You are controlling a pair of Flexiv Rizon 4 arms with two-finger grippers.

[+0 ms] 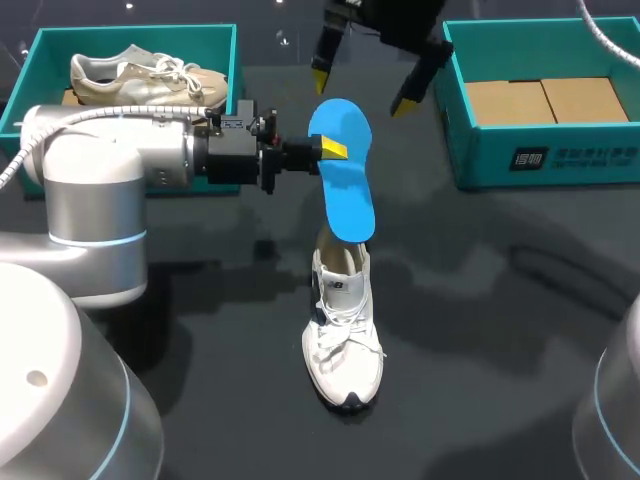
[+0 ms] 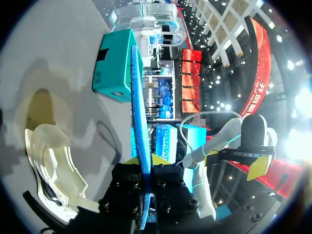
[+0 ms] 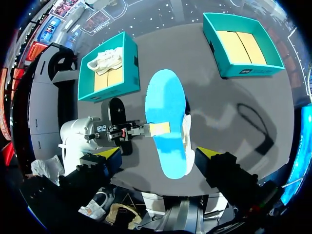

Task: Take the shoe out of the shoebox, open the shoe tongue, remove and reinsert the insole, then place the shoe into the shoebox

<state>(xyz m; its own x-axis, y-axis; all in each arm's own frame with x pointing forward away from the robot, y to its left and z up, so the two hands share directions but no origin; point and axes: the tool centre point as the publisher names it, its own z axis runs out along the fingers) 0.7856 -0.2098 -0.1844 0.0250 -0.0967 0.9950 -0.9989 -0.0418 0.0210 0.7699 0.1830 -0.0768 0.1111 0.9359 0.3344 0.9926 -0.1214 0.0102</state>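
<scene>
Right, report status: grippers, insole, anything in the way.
Left gripper shut on blue insole, held over white shoe on table. Right gripper open, empty, hovering above. Nothing seen between insole and shoe.

Worktop (image 1: 200,330) as I see it:
- Far left corner: left shoebox (image 1: 232,70), second shoe (image 1: 140,78) inside.
- Far right corner: right shoebox (image 1: 560,155).
- Middle, toward front edge: shoe (image 1: 343,345).
- Above its heel: insole (image 1: 345,185), in my left hand (image 1: 335,150).
- Over far edge, middle: my right hand (image 1: 360,92).
</scene>
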